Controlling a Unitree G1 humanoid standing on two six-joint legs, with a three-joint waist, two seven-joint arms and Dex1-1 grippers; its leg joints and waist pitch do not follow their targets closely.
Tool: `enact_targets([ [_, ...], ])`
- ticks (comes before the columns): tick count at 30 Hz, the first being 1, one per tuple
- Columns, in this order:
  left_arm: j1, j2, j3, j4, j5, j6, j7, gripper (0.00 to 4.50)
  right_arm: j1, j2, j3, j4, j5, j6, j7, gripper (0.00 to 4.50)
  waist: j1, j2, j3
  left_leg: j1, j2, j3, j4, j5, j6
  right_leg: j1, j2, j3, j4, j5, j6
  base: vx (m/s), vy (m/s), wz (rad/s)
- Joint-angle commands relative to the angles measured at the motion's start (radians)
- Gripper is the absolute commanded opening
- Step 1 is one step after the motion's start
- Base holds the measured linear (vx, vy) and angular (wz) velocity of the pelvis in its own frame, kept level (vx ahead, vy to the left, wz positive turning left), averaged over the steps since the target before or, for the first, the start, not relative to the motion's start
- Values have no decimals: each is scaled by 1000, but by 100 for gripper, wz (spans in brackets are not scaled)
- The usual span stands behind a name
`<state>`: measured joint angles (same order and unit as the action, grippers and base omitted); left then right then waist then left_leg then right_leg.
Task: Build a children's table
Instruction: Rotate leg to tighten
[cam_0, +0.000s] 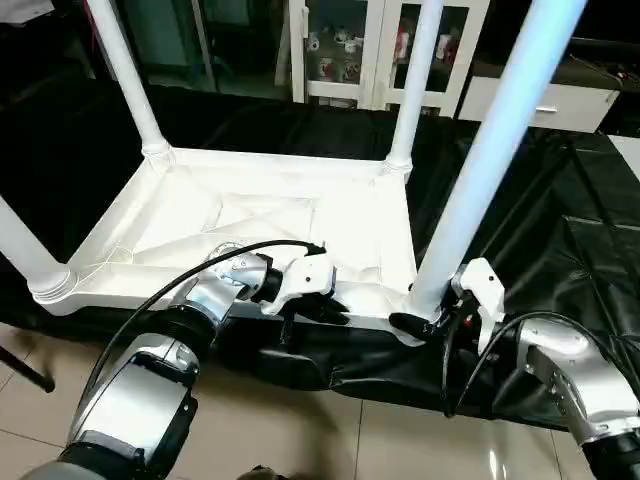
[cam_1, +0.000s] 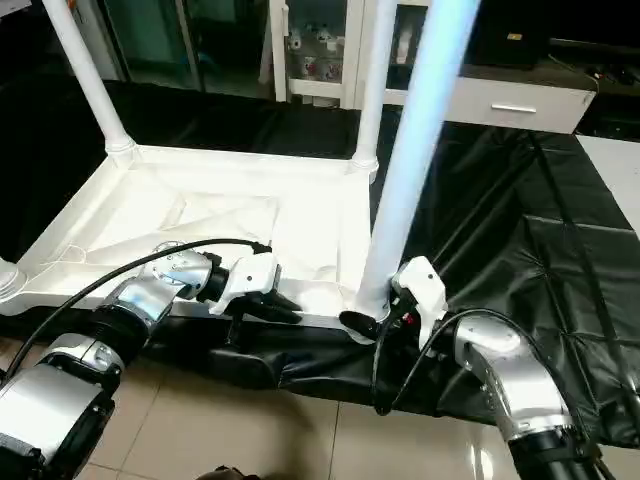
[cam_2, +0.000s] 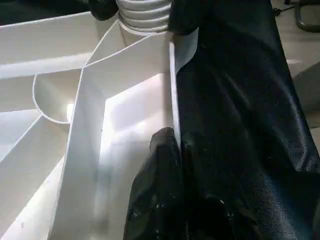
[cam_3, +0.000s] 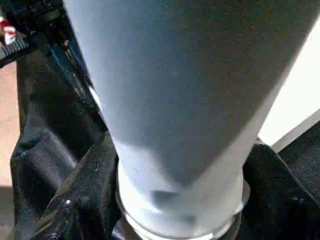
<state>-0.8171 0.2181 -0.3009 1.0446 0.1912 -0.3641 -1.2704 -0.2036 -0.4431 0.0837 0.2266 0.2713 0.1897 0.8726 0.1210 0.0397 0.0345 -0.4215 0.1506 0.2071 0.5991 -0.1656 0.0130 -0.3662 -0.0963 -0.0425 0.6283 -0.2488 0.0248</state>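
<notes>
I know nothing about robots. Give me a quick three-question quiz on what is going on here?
1. True or false: the tabletop lies upside down on the black cover.
2. How many legs stand in its corner sockets?
3. The right gripper is at: A) a far leg, B) the base of the near right leg, C) the floor.

Key: 1 true. 2 four. 3 B. The left gripper grips the tabletop's near rim.

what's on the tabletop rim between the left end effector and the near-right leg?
Nothing: that stretch of the tabletop rim is bare between the left end effector and the near-right leg, as the left eye view shows; black cover lies below it.
</notes>
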Motion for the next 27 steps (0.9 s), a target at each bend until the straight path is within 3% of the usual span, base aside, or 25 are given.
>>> enact_targets([
  [1,3,-27,-14,36,34,30,112,0,-31,84,-70,71,5,-42,-171,278,-6,-11,-56,45,97,-48,-83,-264,50,12,-88,32,-64,93,-303,0,0,0],
  [2,3,-27,-14,36,34,30,112,0,-31,84,-70,71,5,-42,-171,276,-6,-11,-56,45,97,-48,-83,-264,50,12,-88,32,-64,93,-303,0,0,0],
  [4,-20,-59,1,71,52,55,268,0,-66,191,-123,157,-15,-76,-379,276,-20,-9,-50,52,95,-51,-94,-343,-9,6,-88,34,-76,-33,-294,0,0,0],
  [6,-34,-88,23,86,38,92,332,0,-86,242,-127,194,-43,-104,-478,275,-32,-7,-45,54,95,-59,-104,-422,-70,5,-90,34,-87,-168,-259,0,0,0],
  [11,-79,-152,30,125,51,146,497,0,-172,341,-129,313,-131,-145,-741,275,-50,-4,-48,60,89,-59,-111,-460,-120,-7,-85,36,-90,-137,-226,0,0,0],
  [14,-107,-191,30,157,65,155,593,0,-240,396,-127,408,-184,-184,-856,275,-52,-1,-50,56,88,-56,-109,-425,-107,-5,-86,37,-91,-94,-226,0,0,0],
  [18,-111,-193,19,168,78,150,584,0,-246,415,-118,411,-159,-226,-773,275,-45,-1,-59,49,88,-50,-97,-275,-12,14,-81,31,-77,120,-237,0,0,0],
  [20,-105,-180,10,171,83,141,563,0,-216,402,-123,364,-134,-251,-707,345,-40,-1,-61,48,88,-48,-91,-234,31,17,-84,30,-73,183,-241,0,0,0],
  [21,-101,-173,7,171,83,138,544,0,-201,387,-118,341,-130,-251,-676,344,-34,-3,-61,48,90,-48,-88,-222,53,19,-87,30,-72,197,-241,0,0,0],
  [24,-90,-145,-10,176,92,105,487,0,-162,322,-105,281,-130,-238,-610,376,-29,-4,-59,48,93,-50,-89,-232,76,19,-85,28,-74,167,-234,0,0,0],
  [27,-77,-106,-23,169,102,60,427,0,-103,238,-120,163,-38,-172,-437,396,-29,-3,-55,49,96,-51,-94,-287,70,21,-86,31,-85,73,-237,0,0,0],
])
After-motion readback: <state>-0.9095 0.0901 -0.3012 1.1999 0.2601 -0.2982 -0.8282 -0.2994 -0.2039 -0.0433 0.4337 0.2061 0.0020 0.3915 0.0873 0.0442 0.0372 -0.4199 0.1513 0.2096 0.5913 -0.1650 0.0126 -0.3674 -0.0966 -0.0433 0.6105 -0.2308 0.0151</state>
